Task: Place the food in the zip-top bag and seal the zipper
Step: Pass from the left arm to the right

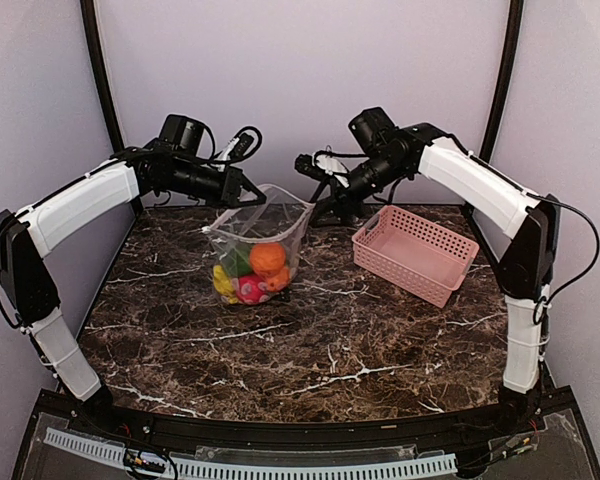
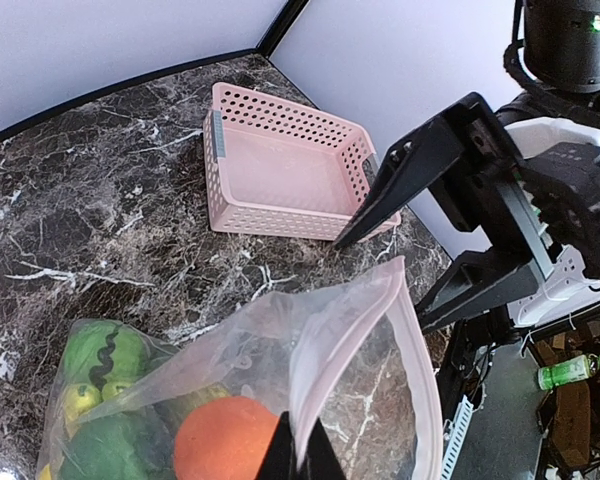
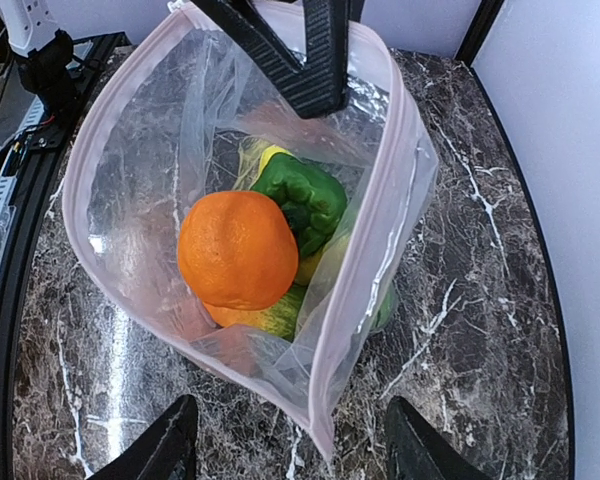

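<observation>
We see the left arm reaching in from the left side, its forearm roughly level and its wrist angled down. The left fingers are pinched shut on the rim of the bag, holding that edge up. The right arm comes in from the right, elbow high and forearm sloping down towards the middle of the desk. The right fingers are spread wide and grip nothing. They hover just beside the right side of the bag's mouth, and we cannot tell whether they touch it. The bag stands on the desk between the two arms, near the back, with its mouth gaping. The zipper runs round the mouth as a pale pink strip, and its two halves are well apart. Inside the bag we make out an orange on top, touching a green pepper, with a yellow piece behind them. Through the clear wall, a pink fruit lies at the bottom. A pink basket sits on the desk to the right of the bag, apart from it, below the right forearm.
</observation>
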